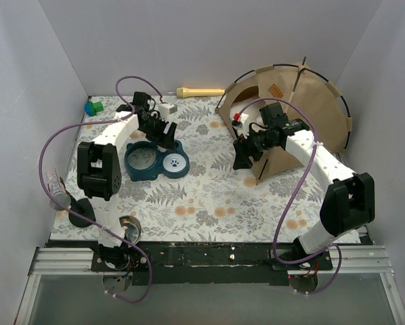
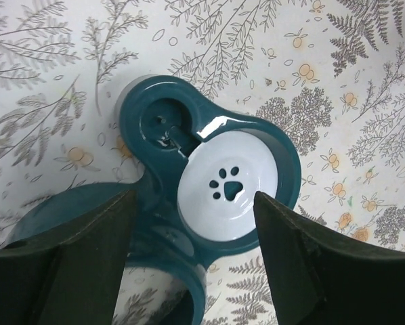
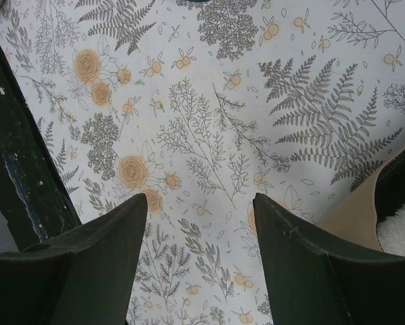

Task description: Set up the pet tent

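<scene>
The pet tent [image 1: 311,101] stands at the back right of the table, a tan fabric dome with thin black poles arching over it and an opening that faces left. Its tan edge with black trim and white fleece shows at the right of the right wrist view [image 3: 365,217]. My right gripper [image 1: 243,159] is open and empty, hanging over the floral cloth just in front of the tent's opening [image 3: 199,203]. My left gripper [image 1: 163,135] is open and empty over a teal pet bowl [image 1: 156,160], whose white paw-print dish shows in the left wrist view [image 2: 231,186].
A yellow flashlight [image 1: 199,91] lies at the back wall. A green and blue block [image 1: 93,107] sits at the back left corner. A clear plastic bottle [image 1: 57,189] lies off the left edge. The black table edge [image 3: 19,169] runs along the front.
</scene>
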### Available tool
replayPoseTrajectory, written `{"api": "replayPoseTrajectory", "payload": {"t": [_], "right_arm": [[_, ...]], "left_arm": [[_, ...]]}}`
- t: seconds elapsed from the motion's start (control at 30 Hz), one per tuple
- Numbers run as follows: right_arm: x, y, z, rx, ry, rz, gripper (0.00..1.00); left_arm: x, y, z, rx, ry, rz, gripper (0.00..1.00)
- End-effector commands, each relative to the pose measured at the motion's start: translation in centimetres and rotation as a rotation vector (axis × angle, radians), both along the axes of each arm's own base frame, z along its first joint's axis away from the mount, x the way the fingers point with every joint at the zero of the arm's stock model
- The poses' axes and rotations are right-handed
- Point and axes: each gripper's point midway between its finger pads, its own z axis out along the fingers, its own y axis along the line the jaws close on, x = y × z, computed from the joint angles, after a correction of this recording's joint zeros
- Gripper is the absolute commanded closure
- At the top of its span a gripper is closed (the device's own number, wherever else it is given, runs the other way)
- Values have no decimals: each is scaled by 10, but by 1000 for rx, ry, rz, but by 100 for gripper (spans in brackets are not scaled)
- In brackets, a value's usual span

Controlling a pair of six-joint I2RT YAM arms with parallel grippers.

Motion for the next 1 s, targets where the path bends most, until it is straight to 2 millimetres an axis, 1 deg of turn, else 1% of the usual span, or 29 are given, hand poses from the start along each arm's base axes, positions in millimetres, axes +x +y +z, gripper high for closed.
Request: {"api": "replayPoseTrajectory", "payload": {"t": [0.0, 0.03, 0.1, 0.17, 0.2, 0.23, 0.27, 0.33, 0.4, 0.43, 0.5, 0.6, 0.67, 0.77, 0.83, 0.9, 0.97], "right_arm": [[13, 11, 20, 42, -52, 17, 28], [15, 12, 22, 45, -54, 17, 28], [17, 13, 24, 51, -59, 17, 28], [17, 14, 25, 57, -63, 19, 28], [16, 15, 25, 60, -58, 22, 28], [15, 15, 23, 60, -51, 24, 28], [14, 15, 23, 65, -48, 29, 28], [10, 18, 20, 70, -34, 37, 28], [8, 19, 19, 72, -28, 43, 28], [7, 21, 19, 72, -32, 47, 28], [4, 22, 18, 69, -30, 53, 28], [-3, 25, 16, 69, -25, 64, 28], [-8, 27, 14, 63, -24, 73, 28], [-9, 28, 17, 62, -31, 77, 28], [-9, 28, 18, 60, -31, 75, 28], [-8, 27, 19, 54, -37, 70, 28], [-9, 26, 19, 50, -36, 67, 28]], "left_arm": [[2, 20, 74, 53, -170, -2, 33], [-5, 22, 81, 61, -167, -23, 33], [-30, 28, 95, 81, -150, -97, 31], [-67, 37, 98, 115, -108, -206, 28], [-95, 44, 93, 138, -49, -286, 27], [-118, 56, 83, 185, 5, -314, 25], [-133, 66, 80, 230, 8, -320, 23], [-170, 88, 64, 320, 3, -415, 17], [-199, 106, 50, 401, -13, -516, 15], [-210, 113, 46, 433, -18, -552, 15], [-232, 122, 32, 462, -6, -619, 15], [-253, 127, 18, 461, 2, -694, 16], [-260, 125, 10, 438, 22, -719, 16], [-265, 117, -1, 379, 79, -727, 17], [-267, 114, -9, 352, 113, -731, 10], [-263, 113, -18, 353, 107, -727, 8], [-262, 116, -27, 369, 100, -741, 9]]}}
